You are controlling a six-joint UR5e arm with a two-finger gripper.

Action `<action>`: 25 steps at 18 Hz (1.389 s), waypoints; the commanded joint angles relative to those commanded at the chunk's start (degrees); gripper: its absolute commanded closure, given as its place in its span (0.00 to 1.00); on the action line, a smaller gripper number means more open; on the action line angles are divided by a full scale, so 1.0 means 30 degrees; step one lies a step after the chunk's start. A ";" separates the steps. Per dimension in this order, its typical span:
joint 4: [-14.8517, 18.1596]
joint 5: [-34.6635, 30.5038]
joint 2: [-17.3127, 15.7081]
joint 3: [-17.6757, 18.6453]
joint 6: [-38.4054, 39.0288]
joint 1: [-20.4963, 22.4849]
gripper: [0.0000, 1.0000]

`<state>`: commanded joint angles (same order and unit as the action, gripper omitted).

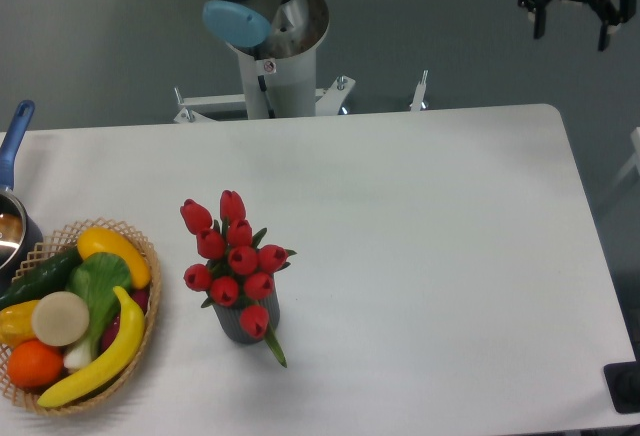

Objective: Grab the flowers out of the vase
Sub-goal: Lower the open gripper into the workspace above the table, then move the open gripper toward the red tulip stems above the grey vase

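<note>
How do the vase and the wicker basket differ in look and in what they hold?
The vase is dark grey, small and upright; the basket is tan woven wicker, wide and shallow. The vase holds the flowers, red tulips that rise well above its mouth; the basket holds mixed fruit and vegetables lying low. The vase stands near the table's middle, the basket at its left edge. Both sit on the white table, far from the gripper.

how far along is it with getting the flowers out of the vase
Nothing looks done yet. The flowers sit in the vase near the middle of the table. The pincer is open and empty, high at the top right, beyond the table's far corner and far from the bunch. Left to do: reach the flowers, grip them and lift them out.
</note>
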<state>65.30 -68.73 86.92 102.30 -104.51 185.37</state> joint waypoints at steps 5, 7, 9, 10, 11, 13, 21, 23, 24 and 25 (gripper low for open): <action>-0.0059 0.0000 0.0175 0.0089 0.2840 -0.1287 0.00; -0.0088 0.0029 0.0554 0.0060 0.4216 -0.2224 0.00; -0.0350 0.0001 0.0995 0.0030 0.5360 -0.3046 0.00; -0.0700 -0.0029 0.1054 0.0059 0.5858 -0.3281 0.00; -0.0906 0.0000 0.1200 0.0059 0.6531 -0.3486 0.00; -0.0938 0.0087 0.1259 -0.0057 0.7850 -0.3838 0.00; -0.2047 0.4597 0.2051 0.0000 1.0753 -0.4717 0.00; -0.2256 0.4950 0.2080 0.0059 1.0902 -0.4981 0.00; -0.2256 0.4980 0.2080 0.0088 1.0903 -0.5099 0.00; -0.2285 0.4952 0.2080 0.0176 1.0903 -0.5158 0.00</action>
<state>58.45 -53.88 93.16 102.83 -71.81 169.89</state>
